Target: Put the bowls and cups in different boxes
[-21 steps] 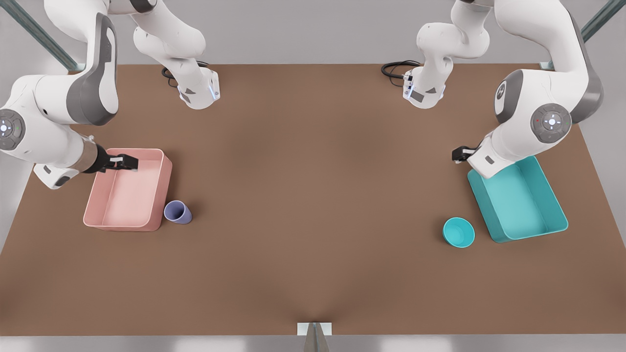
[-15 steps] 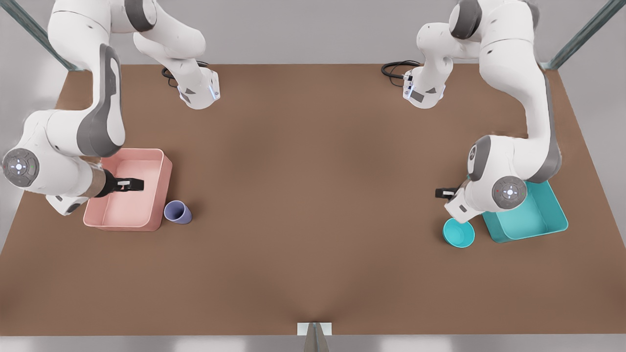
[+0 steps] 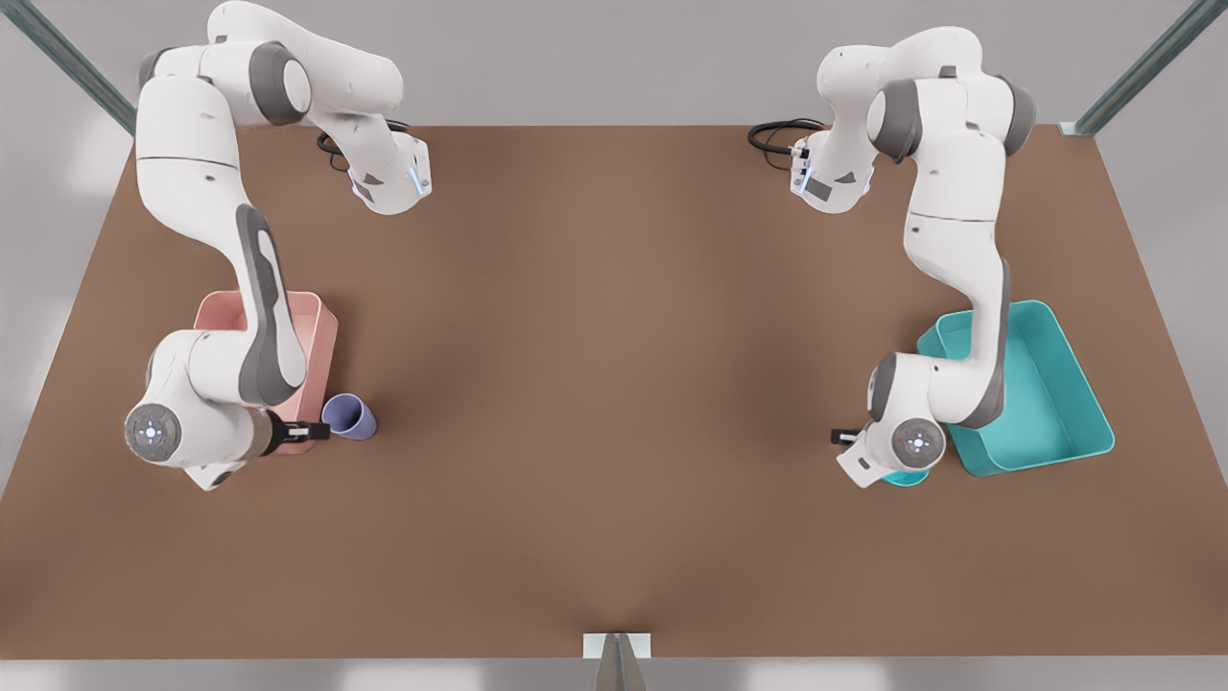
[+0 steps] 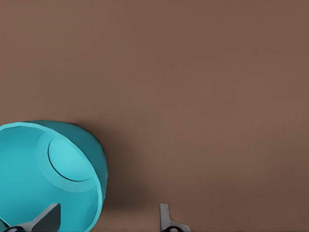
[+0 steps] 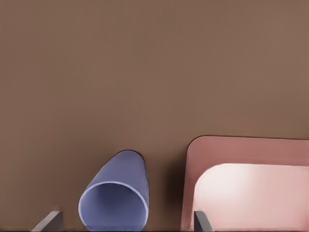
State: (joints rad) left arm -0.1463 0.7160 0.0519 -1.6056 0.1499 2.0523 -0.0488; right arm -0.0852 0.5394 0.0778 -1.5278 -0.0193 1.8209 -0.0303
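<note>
**Now: both grippers low beside their objects, nothing grasped**

Left gripper [image 3: 842, 437] (the arm on the front view's right) sits low over the teal bowl [image 3: 905, 476], whose rim peeks out from under the wrist. In the left wrist view its fingertips [image 4: 165, 216] are spread, one tip over the bowl's [image 4: 48, 179] interior, the other over bare table [image 3: 614, 384]; released, no contact visible. Bowl stands upright on the table just beside the teal box [image 3: 1041, 403], outside it.

Right gripper [image 3: 312, 431] (front view's left) is at the near corner of the pink box [image 3: 321, 331], just beside the lavender cup [image 3: 350, 417]. In the right wrist view its fingertips [image 5: 49, 221] are apart, flanking the cup [image 5: 116, 195]; cup not clamped. Cup stands on the table, next to the pink box [image 5: 246, 188] and outside it.
</note>
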